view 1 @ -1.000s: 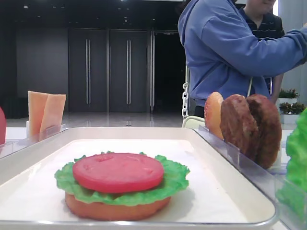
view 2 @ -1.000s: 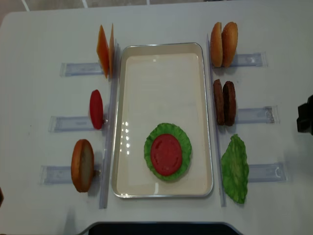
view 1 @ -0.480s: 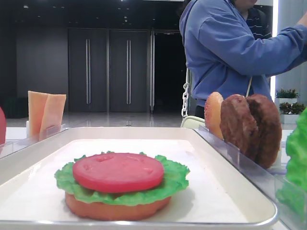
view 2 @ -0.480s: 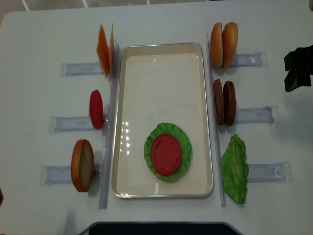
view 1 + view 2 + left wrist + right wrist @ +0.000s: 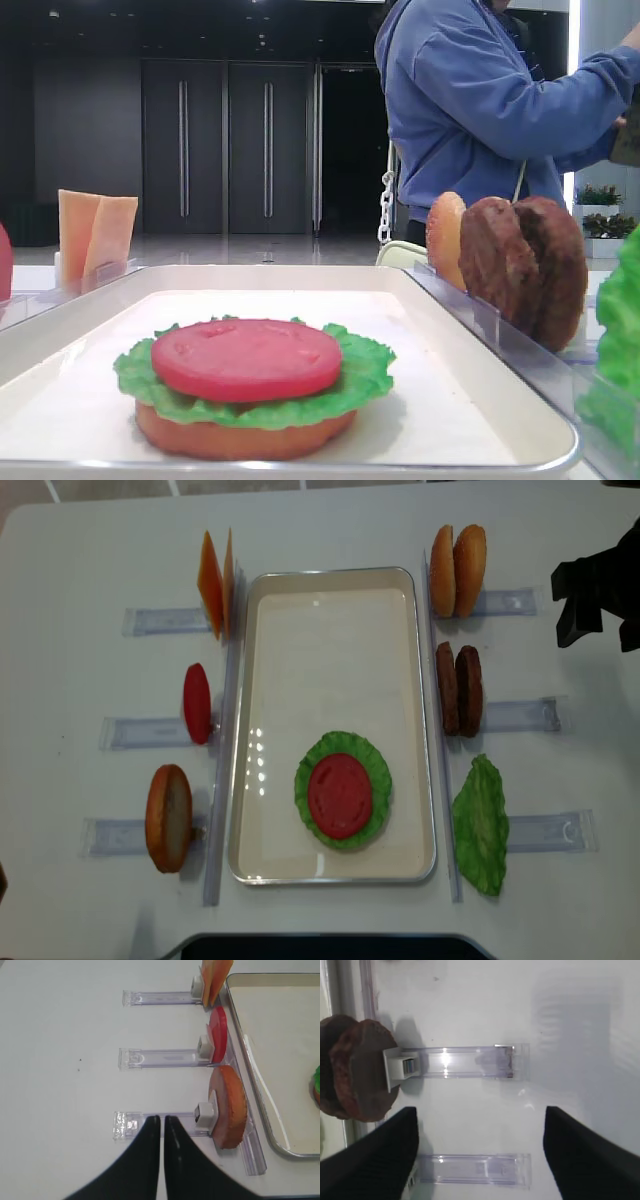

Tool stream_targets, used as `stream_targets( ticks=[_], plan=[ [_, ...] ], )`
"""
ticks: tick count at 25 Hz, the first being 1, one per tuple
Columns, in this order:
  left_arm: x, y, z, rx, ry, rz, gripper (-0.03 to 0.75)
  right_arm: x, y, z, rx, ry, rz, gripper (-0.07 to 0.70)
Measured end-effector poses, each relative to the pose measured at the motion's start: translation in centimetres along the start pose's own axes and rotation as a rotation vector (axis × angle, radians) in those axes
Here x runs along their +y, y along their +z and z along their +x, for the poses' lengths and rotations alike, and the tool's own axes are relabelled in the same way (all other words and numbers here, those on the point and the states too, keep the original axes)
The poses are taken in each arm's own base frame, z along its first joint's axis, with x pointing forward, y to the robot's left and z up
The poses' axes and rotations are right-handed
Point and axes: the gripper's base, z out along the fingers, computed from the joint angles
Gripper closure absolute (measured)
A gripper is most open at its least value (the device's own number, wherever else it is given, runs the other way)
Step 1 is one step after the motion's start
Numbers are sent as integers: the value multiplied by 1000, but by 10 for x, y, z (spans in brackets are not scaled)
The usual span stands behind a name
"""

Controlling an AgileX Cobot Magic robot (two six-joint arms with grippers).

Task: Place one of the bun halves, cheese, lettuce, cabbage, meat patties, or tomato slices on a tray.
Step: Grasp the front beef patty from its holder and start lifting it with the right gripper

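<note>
Two meat patties (image 5: 458,690) stand on edge in a clear holder (image 5: 520,715) just right of the tray (image 5: 331,600); from overhead the right gripper (image 5: 598,598) hangs off to their upper right, apart from them. Only the right wrist cam makes clear its jaws are spread wide with nothing between them, just bare white table (image 5: 570,1010), with the patties at its left edge. The low side view is the only one that reveals the stack on the tray has a bun half (image 5: 245,436) at the bottom, under the lettuce (image 5: 362,375) and tomato slice (image 5: 246,358); from above the lettuce hides the bun completely. It also catches a person in a blue hoodie (image 5: 480,100) behind the table. The left gripper (image 5: 162,1125) only shows in its own wrist cam, jaws pressed together and empty, just beside another bun half (image 5: 228,1106) standing in its holder, with a tomato slice and the cheese (image 5: 215,975) lined up beyond.
</note>
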Motion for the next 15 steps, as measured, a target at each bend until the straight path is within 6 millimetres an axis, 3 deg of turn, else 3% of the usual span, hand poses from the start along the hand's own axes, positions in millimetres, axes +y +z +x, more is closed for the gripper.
stream_targets(
  ticks=[15],
  plan=[
    [0, 0, 0, 0, 0, 0, 702, 84, 7, 17, -59, -48, -6, 107]
  ],
)
